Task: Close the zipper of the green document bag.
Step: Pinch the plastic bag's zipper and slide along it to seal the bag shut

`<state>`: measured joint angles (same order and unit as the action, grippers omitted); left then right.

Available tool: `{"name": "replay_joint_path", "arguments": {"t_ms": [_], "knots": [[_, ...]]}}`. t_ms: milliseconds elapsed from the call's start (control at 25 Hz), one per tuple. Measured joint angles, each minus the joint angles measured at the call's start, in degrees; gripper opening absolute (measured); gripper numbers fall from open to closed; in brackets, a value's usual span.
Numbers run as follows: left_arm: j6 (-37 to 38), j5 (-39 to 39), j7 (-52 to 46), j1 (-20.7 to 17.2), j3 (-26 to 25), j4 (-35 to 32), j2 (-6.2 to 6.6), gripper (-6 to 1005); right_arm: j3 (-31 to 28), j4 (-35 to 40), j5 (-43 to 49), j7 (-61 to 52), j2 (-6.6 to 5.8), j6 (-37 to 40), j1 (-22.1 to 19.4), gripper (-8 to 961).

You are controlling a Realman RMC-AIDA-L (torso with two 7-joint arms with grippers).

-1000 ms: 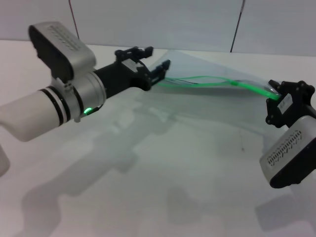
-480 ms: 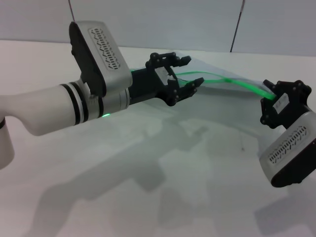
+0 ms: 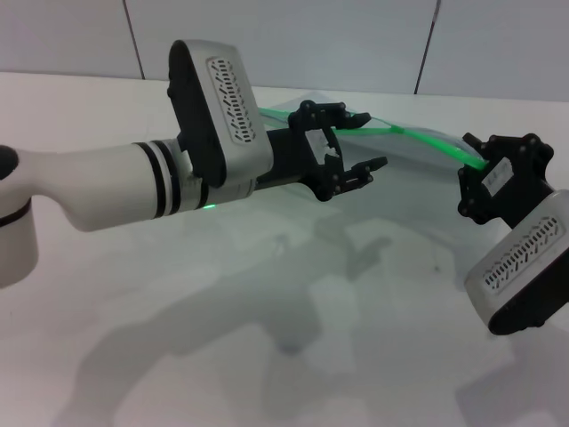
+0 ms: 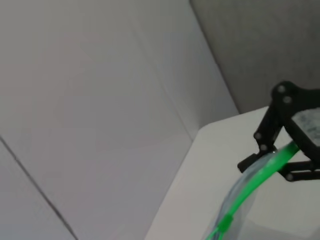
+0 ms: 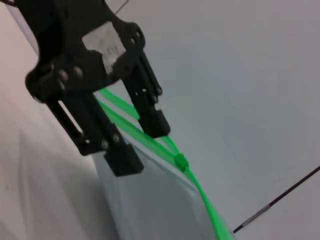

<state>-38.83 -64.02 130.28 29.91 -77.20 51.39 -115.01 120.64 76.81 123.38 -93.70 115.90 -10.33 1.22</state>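
While my right gripper (image 3: 476,171) pinches one end of the zipper (image 3: 427,140), the green document bag (image 3: 400,182) hangs lifted above the white table (image 3: 267,356), its bright green edge uppermost. My left gripper (image 3: 354,140) is in front of that edge near the middle, fingers spread wide and gripping nothing. The tiny slider (image 5: 180,161) sits just beside the fingertips.
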Motion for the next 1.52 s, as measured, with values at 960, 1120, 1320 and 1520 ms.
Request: {"name": "replay_joint_path", "arguments": {"t_ms": [960, 1120, 1320, 1520], "knots": [[-10.35, 3.77, 14.68, -2.77, -7.52, -2.51, -1.38, 481, -0.23, 0.52, 0.02, -0.23, 0.03, 0.05, -0.58, 50], [-15.57, 8.8, 20.88, -0.65, -9.03, -8.94, -1.35, 482, -0.02, 0.81, 0.02, -0.26, 0.03, 0.05, -0.5, 50], [-17.96, 10.57, 23.55, 1.05, -9.25, -12.28, -1.2, 483, 0.26, 1.87, 0.02, -0.26, 0.02, 0.05, -0.68, 50], [-18.04, 10.62, 26.97, 1.35, -9.28, -12.71, -1.38, 483, 1.22, 3.38, 0.07, -0.18, 0.03, 0.05, -0.9, 50]]}}
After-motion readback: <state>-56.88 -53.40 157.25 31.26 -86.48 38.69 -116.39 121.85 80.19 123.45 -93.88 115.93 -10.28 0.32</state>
